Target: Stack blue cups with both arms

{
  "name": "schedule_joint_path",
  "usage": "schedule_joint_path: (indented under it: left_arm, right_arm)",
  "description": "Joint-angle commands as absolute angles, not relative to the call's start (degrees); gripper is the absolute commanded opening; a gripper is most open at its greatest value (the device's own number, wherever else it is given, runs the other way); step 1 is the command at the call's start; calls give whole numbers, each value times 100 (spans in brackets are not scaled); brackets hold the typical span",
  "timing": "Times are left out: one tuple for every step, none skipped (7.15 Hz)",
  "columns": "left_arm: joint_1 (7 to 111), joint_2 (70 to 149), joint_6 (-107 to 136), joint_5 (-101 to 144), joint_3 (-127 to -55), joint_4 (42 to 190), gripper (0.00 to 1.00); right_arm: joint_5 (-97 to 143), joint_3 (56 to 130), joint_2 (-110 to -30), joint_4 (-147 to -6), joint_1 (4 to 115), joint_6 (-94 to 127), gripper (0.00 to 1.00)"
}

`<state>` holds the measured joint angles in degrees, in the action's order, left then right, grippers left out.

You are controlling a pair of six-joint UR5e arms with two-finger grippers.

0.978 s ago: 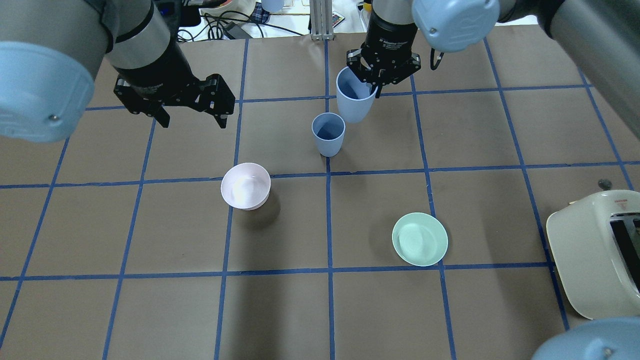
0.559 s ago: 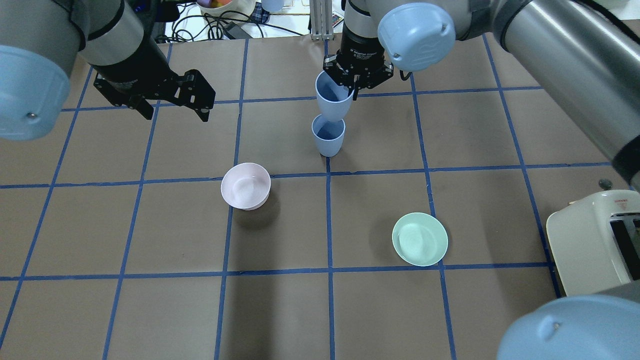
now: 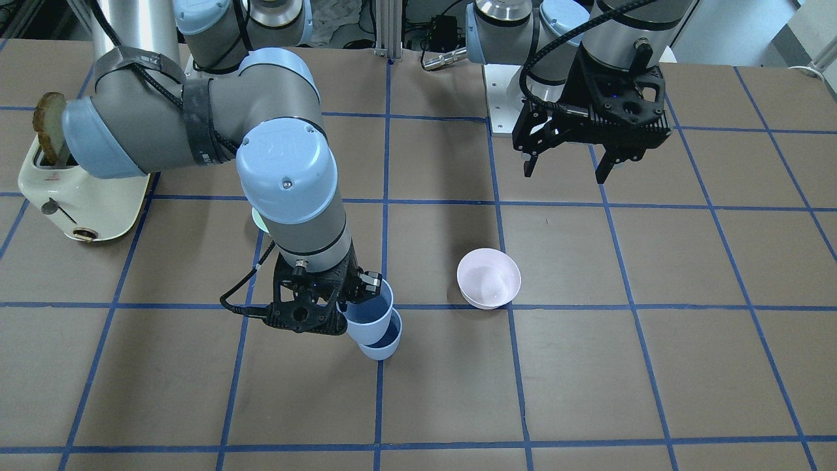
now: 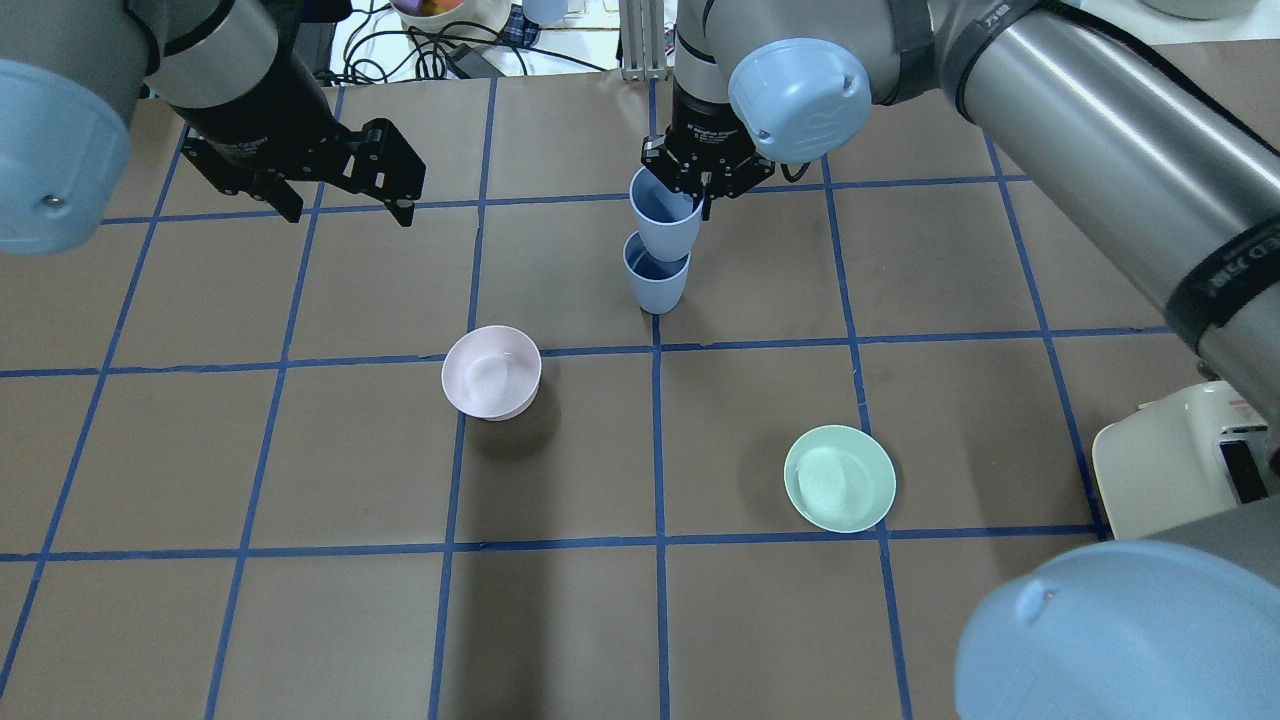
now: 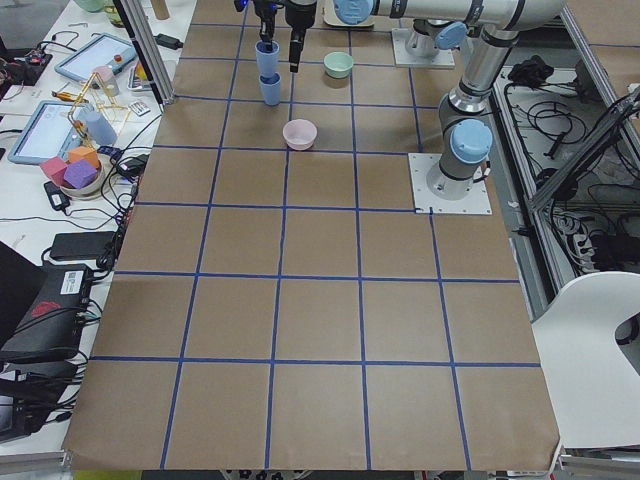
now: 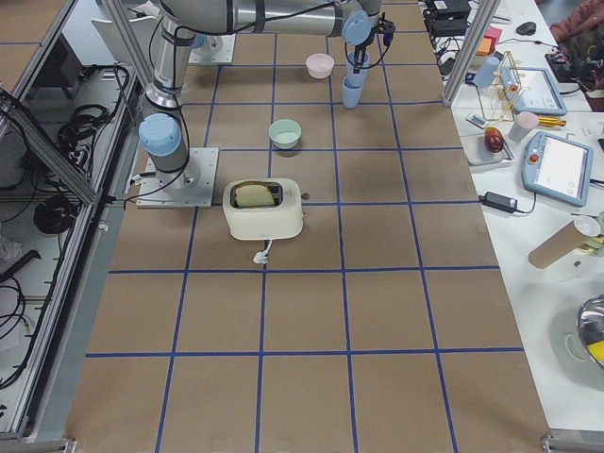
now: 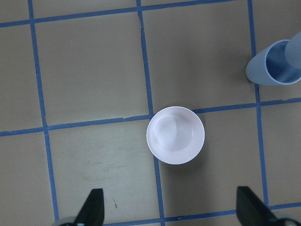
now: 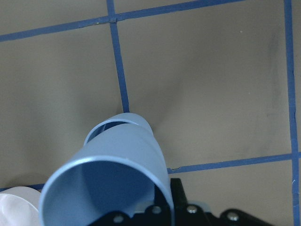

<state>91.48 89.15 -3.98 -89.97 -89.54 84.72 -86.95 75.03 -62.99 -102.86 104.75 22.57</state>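
One blue cup (image 4: pixel 655 287) stands upright on the table near the centre line. My right gripper (image 4: pixel 705 186) is shut on the rim of the second blue cup (image 4: pixel 662 215) and holds it slightly tilted, with its bottom in the mouth of the standing cup. In the front view the held cup (image 3: pixel 366 313) sits over the lower cup (image 3: pixel 384 348). The right wrist view shows the held cup (image 8: pixel 113 188) close up, with the lower cup's rim (image 8: pixel 137 121) behind it. My left gripper (image 4: pixel 348 210) is open and empty, hovering to the far left of the cups.
A pale pink bowl (image 4: pixel 491 371) stands nearer than the cups, to the left, and lies below the left gripper in the left wrist view (image 7: pixel 175 135). A mint-green bowl (image 4: pixel 839 478) is at the near right. A cream toaster (image 4: pixel 1180 470) with toast stands at the right edge.
My right gripper has carried its blue cup left and down, from beside the standing cup into its mouth. My left arm has drawn back to the far left, still open.
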Motion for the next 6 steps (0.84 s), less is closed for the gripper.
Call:
schedule_joint_path:
  left_arm:
    - [9149, 8886, -396, -9009, -8947, 8464, 100]
    - [9149, 8877, -396, -9009, -8947, 8464, 100]
    - [9149, 8877, -396, -9000, -8956, 8473, 100]
    - [9149, 8877, -396, -8991, -8965, 8473, 100]
    - [9149, 8877, -396, -9000, -8965, 8473, 100]
    - [9149, 8868, -396, -9000, -8965, 8473, 100]
  right_arm:
    - [-8631, 7497, -6284, -10292, 10477, 2250, 0]
    - [-8640, 7506, -6249, -10283, 10477, 2241, 0]
    - [-8640, 7506, -6240, -10301, 10477, 2250, 0]
    - [-8631, 7506, -6240, -10309, 10477, 2241, 0]
    - [-8631, 7506, -6232, -10310, 10477, 2241, 0]
    - [-8631, 7506, -6205, -10310, 10477, 2241, 0]
